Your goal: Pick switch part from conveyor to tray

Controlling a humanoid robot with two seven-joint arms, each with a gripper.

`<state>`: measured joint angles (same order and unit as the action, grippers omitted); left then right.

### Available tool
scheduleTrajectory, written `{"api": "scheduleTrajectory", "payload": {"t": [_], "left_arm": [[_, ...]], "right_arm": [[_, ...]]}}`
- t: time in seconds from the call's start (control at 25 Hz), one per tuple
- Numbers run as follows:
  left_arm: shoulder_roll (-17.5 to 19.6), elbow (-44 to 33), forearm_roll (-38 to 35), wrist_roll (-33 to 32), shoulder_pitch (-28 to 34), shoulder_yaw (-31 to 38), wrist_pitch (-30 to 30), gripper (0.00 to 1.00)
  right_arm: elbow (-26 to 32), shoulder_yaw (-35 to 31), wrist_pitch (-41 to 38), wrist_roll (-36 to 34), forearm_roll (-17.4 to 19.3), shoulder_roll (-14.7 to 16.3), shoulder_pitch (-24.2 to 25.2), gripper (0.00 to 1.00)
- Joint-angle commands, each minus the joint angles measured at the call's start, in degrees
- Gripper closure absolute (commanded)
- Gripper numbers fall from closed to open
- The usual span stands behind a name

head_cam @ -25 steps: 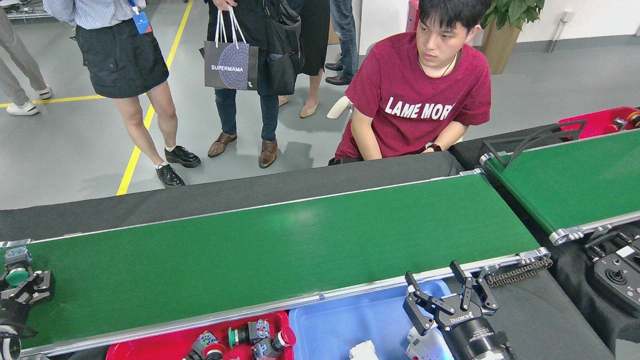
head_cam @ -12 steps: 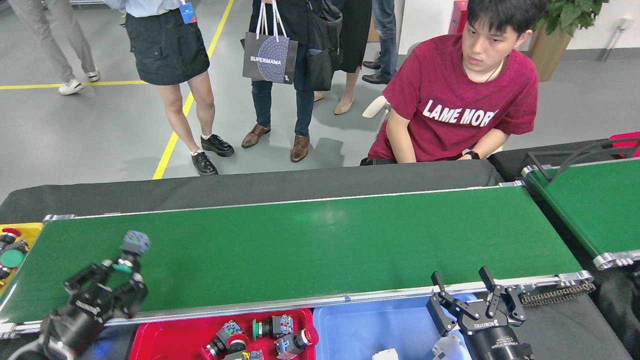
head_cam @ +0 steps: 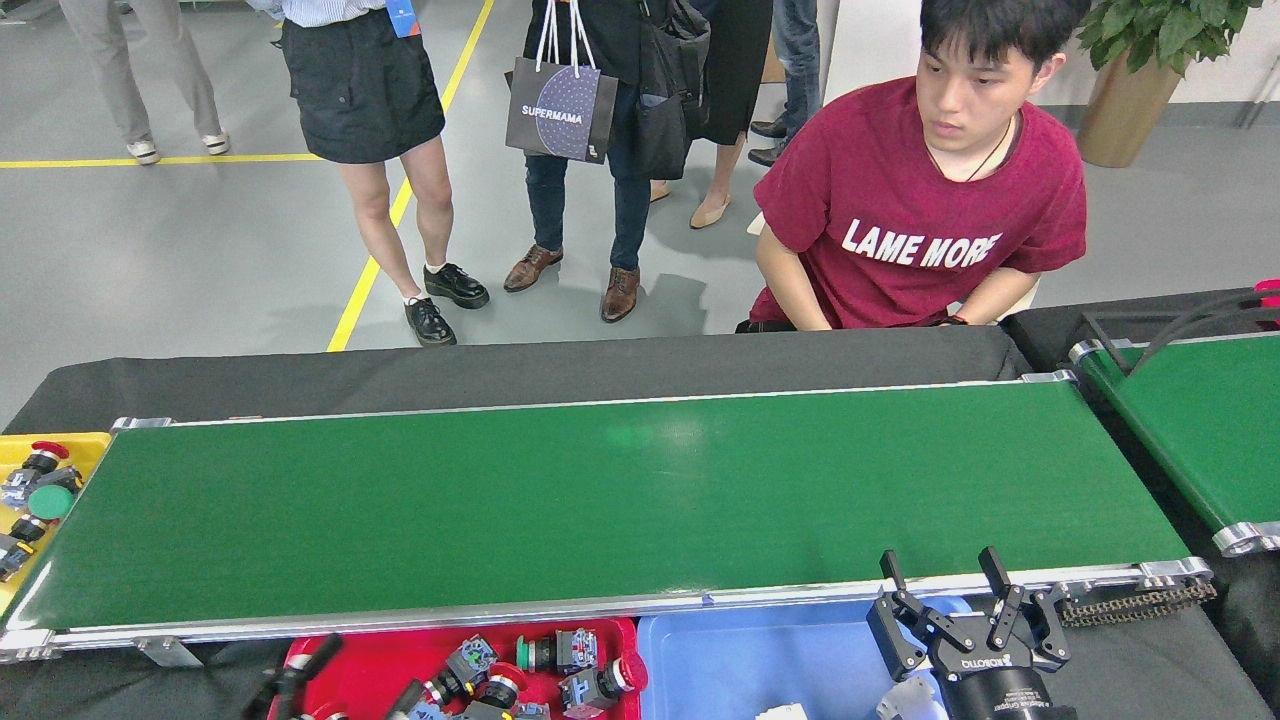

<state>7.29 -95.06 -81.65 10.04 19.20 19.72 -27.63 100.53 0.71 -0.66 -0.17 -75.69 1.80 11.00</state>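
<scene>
Hovering over the blue tray, the right gripper has its fingers spread apart, holding nothing. Left gripper shows only as a dark tip over the red tray; its state cannot be told. Switch parts lie in the red tray. Conveyor belt is bare.

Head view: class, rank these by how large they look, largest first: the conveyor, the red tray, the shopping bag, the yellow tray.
1. conveyor
2. red tray
3. shopping bag, farther away, so unsure against the yellow tray
4. yellow tray, cut off by the frame edge
</scene>
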Motion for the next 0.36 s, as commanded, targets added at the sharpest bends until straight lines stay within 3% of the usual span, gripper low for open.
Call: {"api": "scheduleTrajectory", "payload": {"t": [0.0, 0.32], "left_arm": [[0.1, 2.2, 0.2, 0.2, 0.2, 4.2, 2.3, 0.00], [0.3, 5.3, 0.3, 0.2, 0.2, 6.5, 2.1, 0.00]], "right_arm": [[0.9, -0.7, 0.1, 0.0, 0.1, 0.0, -0.2, 0.03], [0.9, -1.9, 0.1, 0.1, 0.1, -0.1, -0.1, 0.03]]}}
